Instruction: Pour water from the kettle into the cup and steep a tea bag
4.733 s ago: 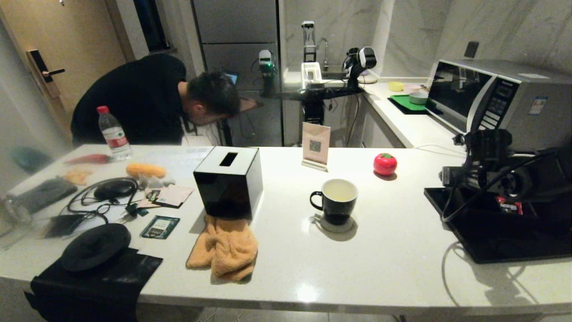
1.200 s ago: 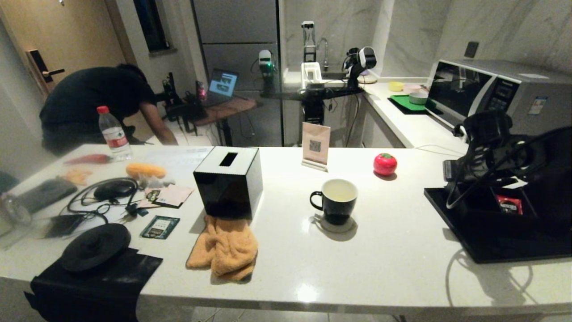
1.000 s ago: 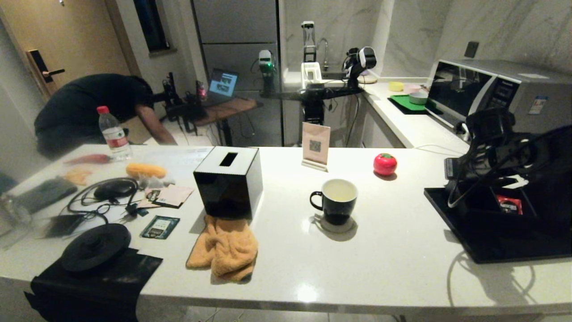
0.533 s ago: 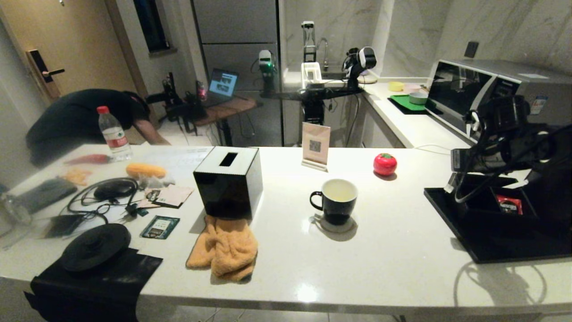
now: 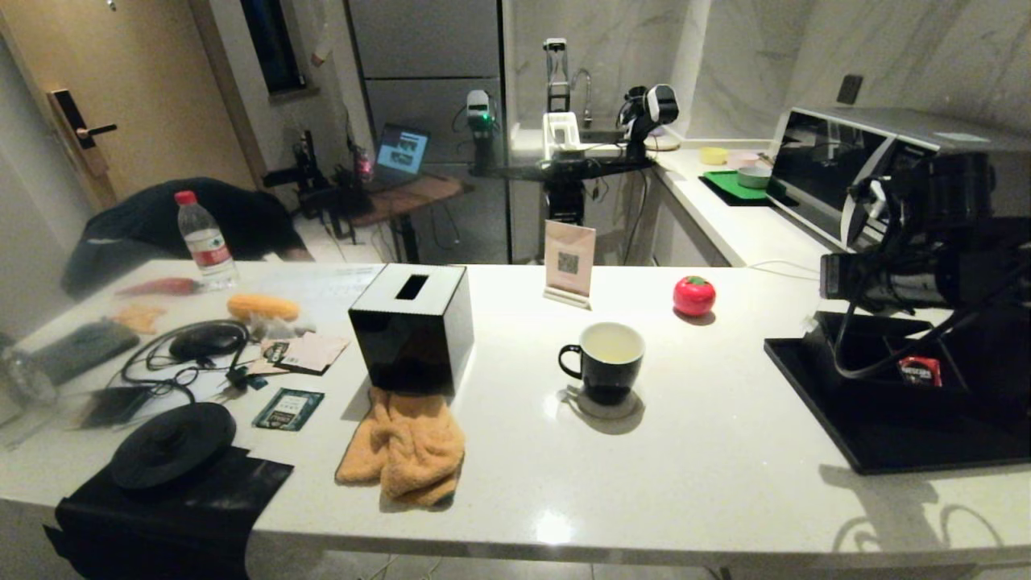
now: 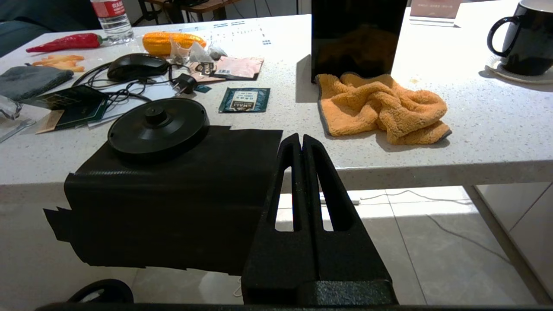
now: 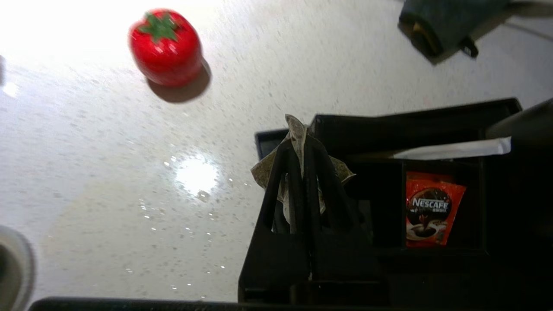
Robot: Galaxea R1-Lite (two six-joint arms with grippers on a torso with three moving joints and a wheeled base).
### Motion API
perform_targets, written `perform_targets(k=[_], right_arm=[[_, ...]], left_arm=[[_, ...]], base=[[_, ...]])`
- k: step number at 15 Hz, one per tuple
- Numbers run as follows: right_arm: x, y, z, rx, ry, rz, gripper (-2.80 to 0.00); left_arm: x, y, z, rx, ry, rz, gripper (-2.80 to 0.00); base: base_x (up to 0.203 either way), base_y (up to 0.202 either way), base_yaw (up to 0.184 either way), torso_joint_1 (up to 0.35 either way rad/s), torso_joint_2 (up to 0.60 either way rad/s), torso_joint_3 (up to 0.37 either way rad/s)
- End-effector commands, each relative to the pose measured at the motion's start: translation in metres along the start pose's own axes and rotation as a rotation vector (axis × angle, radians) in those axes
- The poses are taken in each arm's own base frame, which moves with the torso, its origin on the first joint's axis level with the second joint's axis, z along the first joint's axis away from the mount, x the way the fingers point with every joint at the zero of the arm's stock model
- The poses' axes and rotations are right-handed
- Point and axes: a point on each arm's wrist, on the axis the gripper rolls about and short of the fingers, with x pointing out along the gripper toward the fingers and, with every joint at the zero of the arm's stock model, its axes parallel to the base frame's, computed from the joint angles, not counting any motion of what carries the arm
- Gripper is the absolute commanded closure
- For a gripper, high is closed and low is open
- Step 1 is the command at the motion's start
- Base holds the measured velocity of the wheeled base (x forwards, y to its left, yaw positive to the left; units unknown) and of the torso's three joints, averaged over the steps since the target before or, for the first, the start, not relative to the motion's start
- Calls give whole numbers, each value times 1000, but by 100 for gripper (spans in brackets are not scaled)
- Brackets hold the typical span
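Red tomato timer [image 5: 693, 295] beyond cup [image 5: 602, 362]

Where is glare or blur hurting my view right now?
Head view: a small ceiling-light glare spot on the counter near the front edge; the far left is hazy. Right wrist view: the counter washes out white beside the tomato timer, and a second glare spot sits by the right gripper. Left wrist view: sharp.

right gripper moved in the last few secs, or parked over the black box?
Yes. In the head view the right gripper, shut on the tea bag, has risen from the black compartmented box to level with the microwave, drifting slightly right.
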Motion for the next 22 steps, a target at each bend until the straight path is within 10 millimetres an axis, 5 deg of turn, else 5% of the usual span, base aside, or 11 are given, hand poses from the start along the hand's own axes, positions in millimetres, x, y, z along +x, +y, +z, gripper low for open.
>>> perform_targets(k=[1, 10, 22], right_arm=[[-28, 3, 5, 7, -65, 32, 0], [-98, 46, 18, -33, -204, 231, 0], [-177, 74, -5, -107, -268, 499, 0]], left_arm=[[0, 0, 0, 0, 0, -1, 0], [0, 0, 0, 0, 0, -1, 0], [0, 0, 0, 0, 0, -1, 0]], base=[[0, 0, 0, 0, 0, 0], [0, 0, 0, 0, 0, 0], [0, 0, 0, 0, 0, 0]])
